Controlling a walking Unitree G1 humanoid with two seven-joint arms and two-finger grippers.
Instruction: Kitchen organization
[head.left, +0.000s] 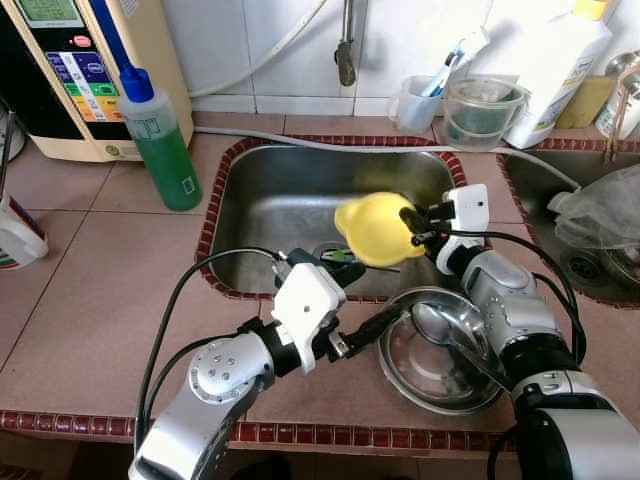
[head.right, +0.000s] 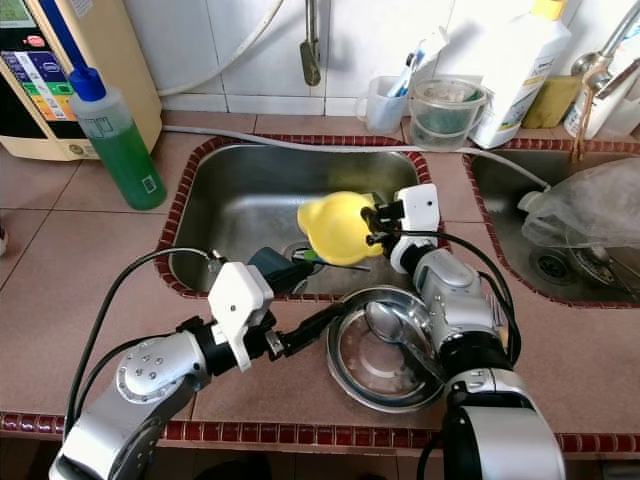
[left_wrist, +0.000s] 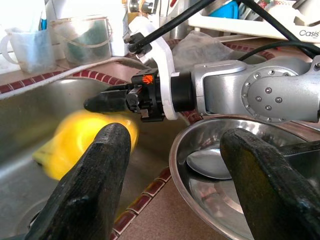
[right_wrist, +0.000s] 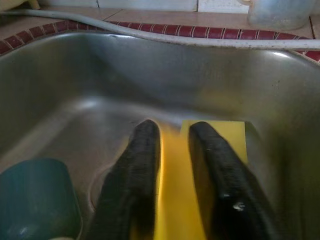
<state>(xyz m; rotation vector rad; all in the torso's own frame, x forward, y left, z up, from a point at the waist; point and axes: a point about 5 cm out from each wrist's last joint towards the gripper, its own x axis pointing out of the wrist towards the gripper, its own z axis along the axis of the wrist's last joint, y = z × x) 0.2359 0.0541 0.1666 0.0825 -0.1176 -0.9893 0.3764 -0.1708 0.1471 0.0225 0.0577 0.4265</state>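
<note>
Nearest, the left tool sits spread at the steel bowl on the bench. Beyond, the right tool pinches a yellow object over the sink. I'd lower it slowly, clear of the teal cup.

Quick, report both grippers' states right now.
Left gripper: open, empty, beside the steel bowl.
Right gripper: shut on the yellow object, held over the sink.
</note>
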